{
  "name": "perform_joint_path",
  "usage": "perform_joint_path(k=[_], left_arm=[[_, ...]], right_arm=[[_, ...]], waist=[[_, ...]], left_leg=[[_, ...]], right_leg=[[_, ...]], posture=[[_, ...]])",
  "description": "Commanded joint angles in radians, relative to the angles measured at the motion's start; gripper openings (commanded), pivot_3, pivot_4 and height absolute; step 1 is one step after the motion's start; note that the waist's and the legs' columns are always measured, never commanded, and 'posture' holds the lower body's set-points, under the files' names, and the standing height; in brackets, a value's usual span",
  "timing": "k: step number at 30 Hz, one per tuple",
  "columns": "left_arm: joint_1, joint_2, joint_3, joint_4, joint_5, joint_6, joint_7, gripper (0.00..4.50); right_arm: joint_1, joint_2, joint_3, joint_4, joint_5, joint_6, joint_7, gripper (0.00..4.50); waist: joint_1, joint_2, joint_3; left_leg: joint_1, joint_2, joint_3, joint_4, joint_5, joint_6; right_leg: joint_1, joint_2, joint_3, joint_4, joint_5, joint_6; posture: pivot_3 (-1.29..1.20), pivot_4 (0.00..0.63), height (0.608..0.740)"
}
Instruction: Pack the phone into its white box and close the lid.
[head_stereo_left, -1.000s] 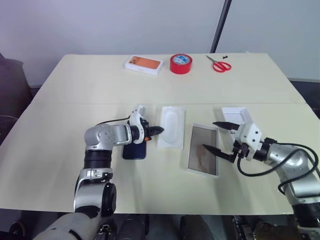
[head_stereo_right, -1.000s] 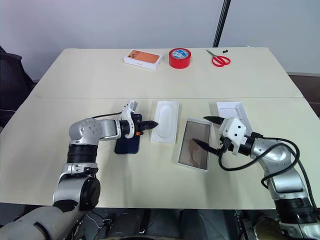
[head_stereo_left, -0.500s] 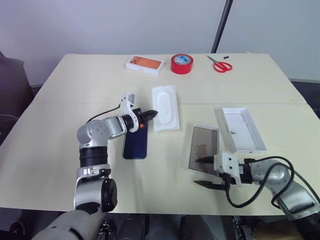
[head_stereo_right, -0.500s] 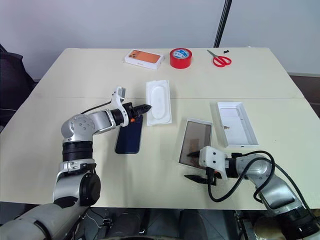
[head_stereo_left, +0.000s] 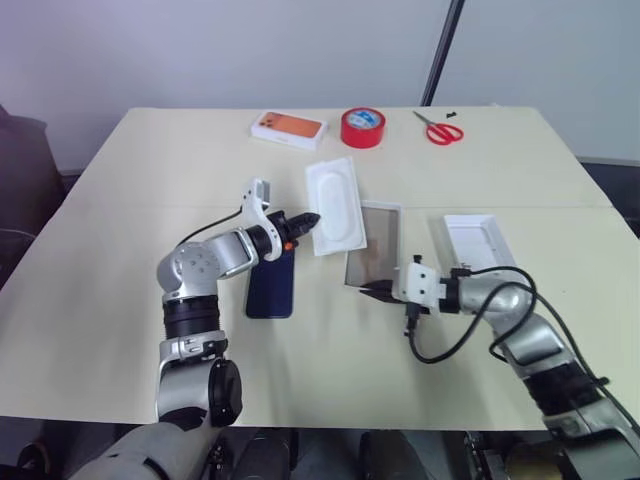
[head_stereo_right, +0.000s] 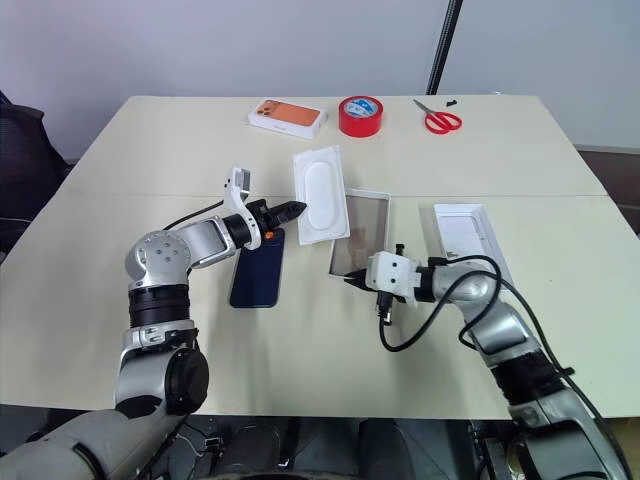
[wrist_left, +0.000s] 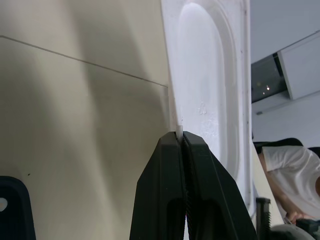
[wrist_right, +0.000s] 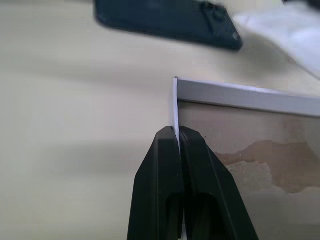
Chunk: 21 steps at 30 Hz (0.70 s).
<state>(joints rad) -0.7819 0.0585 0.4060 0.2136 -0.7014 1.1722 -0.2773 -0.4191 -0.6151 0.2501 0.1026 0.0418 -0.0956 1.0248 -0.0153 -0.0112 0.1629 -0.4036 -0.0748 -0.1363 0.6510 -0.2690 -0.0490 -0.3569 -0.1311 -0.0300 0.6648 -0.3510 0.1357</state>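
Note:
The dark navy phone (head_stereo_left: 272, 285) lies flat on the table, below my left gripper (head_stereo_left: 310, 219). That gripper is shut on the edge of a white insert (head_stereo_left: 335, 205) with an oval recess and holds it tilted off the table; the left wrist view shows its fingers (wrist_left: 170, 165) pinching the rim. The white box (head_stereo_left: 378, 255), with its tan-brown floor showing, lies just right of the phone. My right gripper (head_stereo_left: 368, 290) is shut on the box's near corner wall (wrist_right: 175, 107). The lid (head_stereo_left: 478, 250) lies white inside up, to the right of the box.
An orange-topped white box (head_stereo_left: 290, 128), a red tape roll (head_stereo_left: 362, 127) and red scissors (head_stereo_left: 438, 128) lie along the table's far edge. A person (wrist_left: 285, 170) sits beyond the table in the left wrist view.
My right gripper has swung left, pushed the box closer to the phone and then shut on the box's near corner. My left gripper has lifted the insert up and away from the phone.

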Motion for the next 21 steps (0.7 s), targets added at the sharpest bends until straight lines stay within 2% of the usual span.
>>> perform_joint_path(k=[1, 5, 8, 12, 17, 20, 21], left_arm=[[-0.010, -0.002, -0.025, -0.039, -0.021, -0.001, 0.004, 0.00], [0.023, 0.014, -0.086, -0.074, 0.007, -0.026, -0.009, 0.00], [0.039, 0.014, -0.115, -0.089, 0.015, -0.041, -0.005, 0.00], [0.058, 0.001, -0.177, -0.126, 0.035, -0.070, -0.005, 0.00], [0.073, -0.039, -0.161, -0.093, 0.026, -0.074, 0.027, 0.00], [0.064, -0.043, -0.165, -0.073, 0.016, -0.057, 0.010, 0.94], [0.064, -0.041, -0.178, -0.078, 0.019, -0.058, 0.000, 1.49]], right_arm=[[-0.052, 0.005, -0.002, 0.070, -0.024, -0.070, 0.002, 1.37], [-0.044, -0.010, -0.037, 0.063, 0.009, -0.085, 0.013, 3.40], [-0.022, -0.023, -0.100, 0.027, 0.078, -0.022, 0.012, 3.40], [0.019, -0.107, -0.245, 0.047, 0.155, 0.022, 0.006, 3.40], [0.059, -0.197, -0.298, 0.128, 0.092, -0.030, -0.031, 3.40], [0.066, -0.184, -0.301, 0.123, 0.090, -0.044, -0.055, 3.47], [0.069, -0.176, -0.299, 0.113, 0.094, -0.043, -0.060, 3.47]], waist=[[0.001, 0.000, 0.000], [-0.002, 0.000, 0.000], [-0.005, 0.000, 0.000], [0.003, 0.000, 0.000], [0.000, 0.000, 0.000], [-0.009, 0.000, 0.000], [-0.010, 0.000, 0.000]], left_leg=[[0.000, 0.000, 0.000, 0.000, 0.000, 0.000], [0.000, 0.000, 0.000, 0.000, 0.000, 0.000], [0.000, 0.000, 0.000, 0.000, 0.000, 0.000], [0.000, -0.001, 0.000, 0.000, 0.000, 0.000], [0.000, -0.001, 0.002, 0.000, 0.000, 0.000], [0.000, -0.001, 0.005, 0.000, 0.000, 0.000], [0.000, -0.001, 0.005, 0.000, 0.000, 0.000]], right_leg=[[0.000, 0.000, 0.000, 0.000, 0.000, 0.000], [0.000, 0.000, 0.000, 0.000, 0.000, 0.000], [0.000, 0.000, 0.000, 0.000, 0.000, 0.000], [0.000, -0.001, 0.000, 0.000, 0.000, 0.000], [0.000, -0.001, 0.000, 0.000, 0.000, 0.000], [0.000, 0.000, 0.000, 0.001, 0.000, 0.000], [0.000, 0.000, 0.000, 0.001, 0.000, 0.000]], posture=[[0.00, 0.150, 0.740], [0.00, 0.150, 0.740], [0.00, 0.150, 0.740], [0.00, 0.150, 0.740], [0.00, 0.150, 0.740], [0.00, 0.150, 0.740], [0.00, 0.150, 0.740]])
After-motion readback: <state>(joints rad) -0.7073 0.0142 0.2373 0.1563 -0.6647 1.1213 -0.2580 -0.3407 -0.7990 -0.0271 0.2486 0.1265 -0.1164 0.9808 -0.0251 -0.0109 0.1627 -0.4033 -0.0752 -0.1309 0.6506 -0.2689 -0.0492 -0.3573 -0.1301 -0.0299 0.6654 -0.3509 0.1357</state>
